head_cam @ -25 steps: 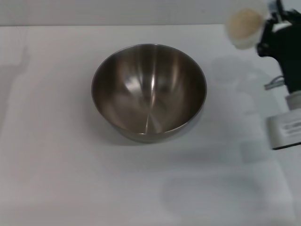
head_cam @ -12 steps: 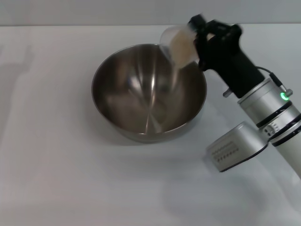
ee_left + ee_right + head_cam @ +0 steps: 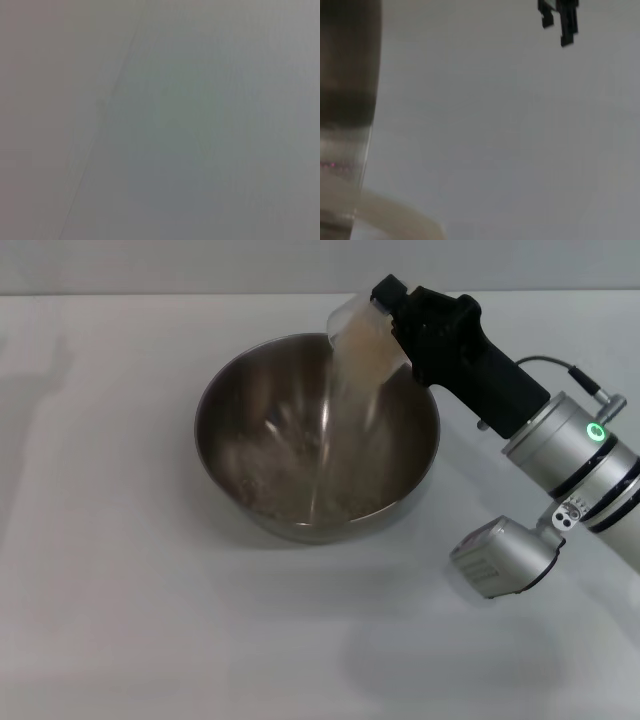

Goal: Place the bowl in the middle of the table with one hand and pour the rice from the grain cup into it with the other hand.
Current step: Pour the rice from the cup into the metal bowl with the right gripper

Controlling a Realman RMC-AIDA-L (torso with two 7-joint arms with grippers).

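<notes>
The steel bowl point(image 3: 215, 390) stands on the white table point(image 3: 120, 620) near its middle. My right gripper point(image 3: 385, 315) is shut on the clear grain cup point(image 3: 362, 335) and holds it tilted over the bowl's far right rim. Rice point(image 3: 345, 380) streams from the cup's lip down into the bowl. Scattered grains lie on the bowl's bottom point(image 3: 275, 490). The left gripper point(image 3: 559, 20) is out of the head view and shows only as a small black shape far off in the right wrist view. The left wrist view holds only a blank grey surface.
The right arm's silver forearm point(image 3: 570, 465) with its green light ring reaches in from the right edge, above the table to the right of the bowl. White tabletop surrounds the bowl on the left and in front.
The right arm has swung in from the far right with the cup and tipped it further over the bowl. Rice now falls, and grains have gathered in the bowl.
</notes>
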